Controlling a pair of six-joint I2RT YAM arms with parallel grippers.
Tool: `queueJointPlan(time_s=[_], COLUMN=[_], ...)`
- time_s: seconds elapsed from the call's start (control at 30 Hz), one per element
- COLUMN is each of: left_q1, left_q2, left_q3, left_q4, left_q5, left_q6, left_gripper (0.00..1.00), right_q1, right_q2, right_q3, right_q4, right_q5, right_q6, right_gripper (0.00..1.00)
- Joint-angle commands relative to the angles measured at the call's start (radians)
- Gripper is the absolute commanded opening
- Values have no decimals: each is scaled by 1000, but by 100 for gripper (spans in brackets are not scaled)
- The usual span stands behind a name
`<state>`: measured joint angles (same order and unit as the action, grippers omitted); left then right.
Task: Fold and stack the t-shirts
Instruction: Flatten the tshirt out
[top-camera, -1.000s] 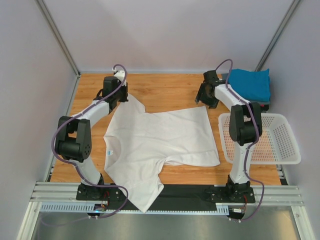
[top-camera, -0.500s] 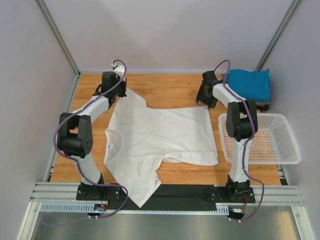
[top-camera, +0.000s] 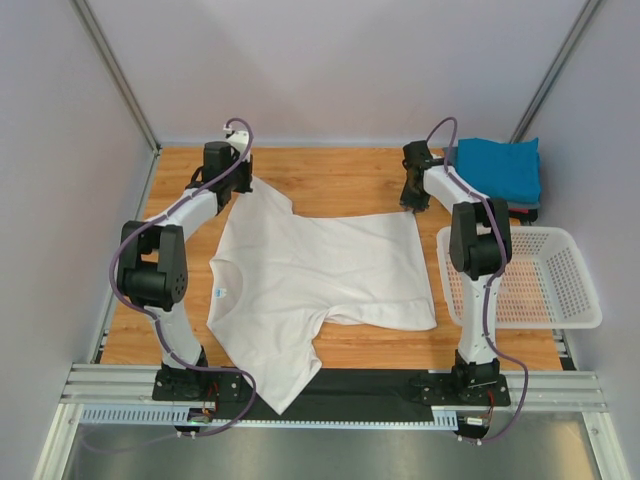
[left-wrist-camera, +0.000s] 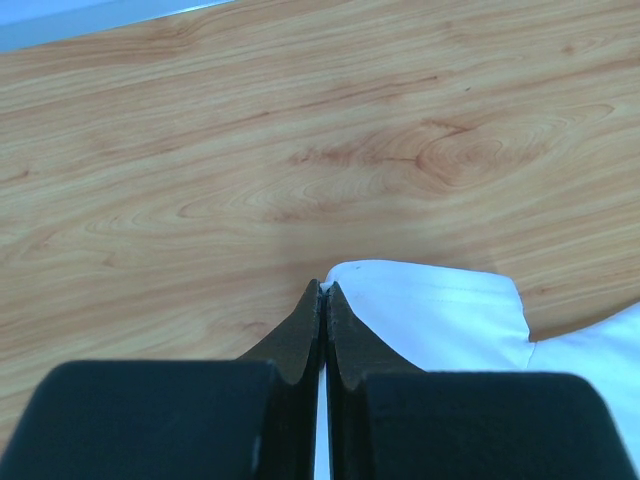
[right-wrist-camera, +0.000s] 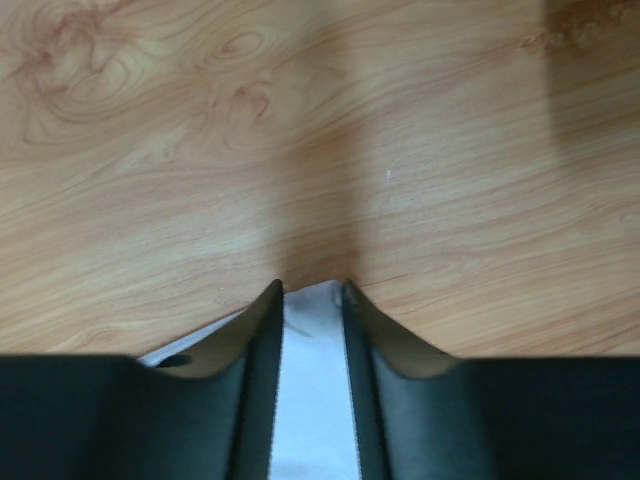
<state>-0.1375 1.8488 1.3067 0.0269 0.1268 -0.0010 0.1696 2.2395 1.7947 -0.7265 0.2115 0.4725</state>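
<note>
The white t-shirt (top-camera: 320, 275) lies spread flat on the wooden table (top-camera: 340, 170), and its lower part hangs over the near edge. My left gripper (top-camera: 240, 188) is shut on the tip of a sleeve at the far left; the left wrist view shows the closed jaws (left-wrist-camera: 325, 288) pinching the white cloth (left-wrist-camera: 440, 310). My right gripper (top-camera: 413, 203) is closing on the far right hem corner, and the right wrist view (right-wrist-camera: 312, 288) shows cloth (right-wrist-camera: 312, 400) filling the narrow gap between the fingers. A folded teal t-shirt (top-camera: 500, 168) lies on a dark grey one (top-camera: 527, 208) at the far right corner.
A white mesh basket (top-camera: 530, 322) stands at the right edge of the table, beside the right arm. Grey walls enclose the table on the left, back and right. A metal rail runs along the near edge by the arm bases.
The left gripper moved a little toward the far side and dragged the white t-shirt with it, so less of it hangs over the near edge. The right gripper's jaws narrowed onto the hem corner.
</note>
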Motion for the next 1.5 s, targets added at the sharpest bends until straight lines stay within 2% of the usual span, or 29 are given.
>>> queueJointPlan(time_s=[0.0, 0.03, 0.07, 0.23, 0.33, 0.63, 0.87, 1.13, 1.47], left_q1=[9, 9, 9, 9, 12, 41, 75, 87, 87], left_q2=[7, 7, 7, 4, 7, 20, 23, -2, -5], left_q3=[51, 52, 54, 60, 65, 120, 186, 172, 190], left_q4=[42, 44, 44, 44, 50, 80, 99, 149, 131], left_q5=[22, 22, 30, 20, 10, 83, 221, 322, 321], left_q6=[15, 13, 13, 16, 12, 24, 105, 122, 193], left_gripper=[0, 0, 0, 0, 0, 0, 0, 0, 0], right_q1=[-2, -2, -4, -2, -2, -7, -22, -24, -28], right_q2=[26, 31, 32, 16, 6, -3, 0, 5, 5], right_q3=[49, 52, 54, 32, 17, 98, 195, 238, 259], right_q4=[-11, -14, -22, -27, -21, -33, -18, 44, 127], right_q5=[48, 43, 39, 23, 29, 100, 89, 95, 140], right_q6=[-21, -20, -18, -15, -15, -34, -25, -14, -71], right_gripper=[26, 23, 16, 10, 0, 0, 1, 0, 1])
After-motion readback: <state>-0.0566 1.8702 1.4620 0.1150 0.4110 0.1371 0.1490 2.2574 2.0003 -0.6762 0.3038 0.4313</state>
